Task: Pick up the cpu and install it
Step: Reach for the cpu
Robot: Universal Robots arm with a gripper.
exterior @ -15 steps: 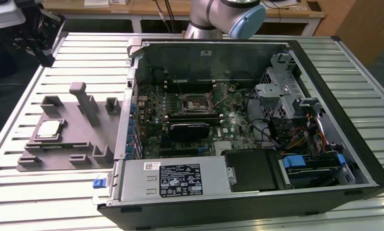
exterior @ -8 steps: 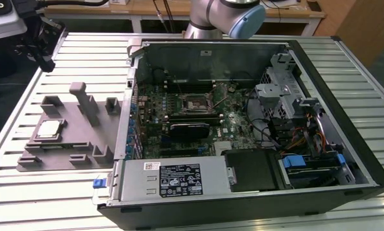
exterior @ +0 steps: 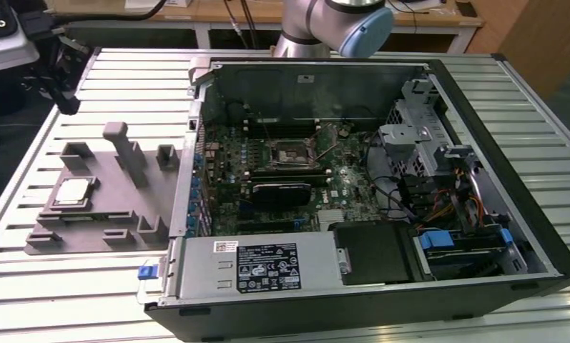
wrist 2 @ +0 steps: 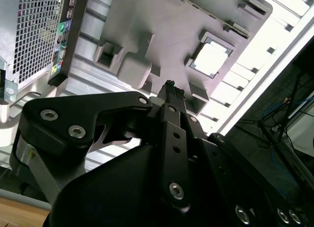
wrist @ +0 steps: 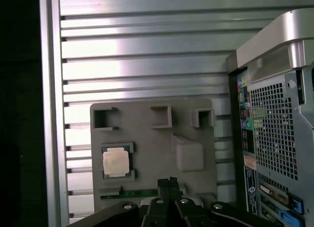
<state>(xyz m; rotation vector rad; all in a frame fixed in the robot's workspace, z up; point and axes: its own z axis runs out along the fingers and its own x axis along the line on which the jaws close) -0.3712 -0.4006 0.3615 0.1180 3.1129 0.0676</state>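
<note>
**Silver chip sits in its fixture, pincer shut and empty above**

Silver-grey and square, the flat metal-topped cpu (exterior: 72,191) lies in a shallow recess of the grey plastic fixture plate (exterior: 104,218), among that plate's raised blocks. The plate rests on the ribbed aluminium surface (exterior: 94,286), at the exterior view's left of the open black computer tower case (exterior: 499,136). Inside the case the green motherboard (exterior: 229,153) lies exposed, with its black square socket frame (exterior: 292,153) near the middle. The socket is well apart from the chip. The grey robot arm (exterior: 327,25) rises behind the case.

In both wrist views the black pincer (wrist: 169,180) (wrist 2: 170,86) hangs over the fixture (wrist: 147,134) (wrist 2: 162,31). Its tips are drawn narrow, almost together, with nothing between them. The cpu (wrist: 116,163) (wrist 2: 212,59) lies near them but apart, untouched in its recess.
</note>
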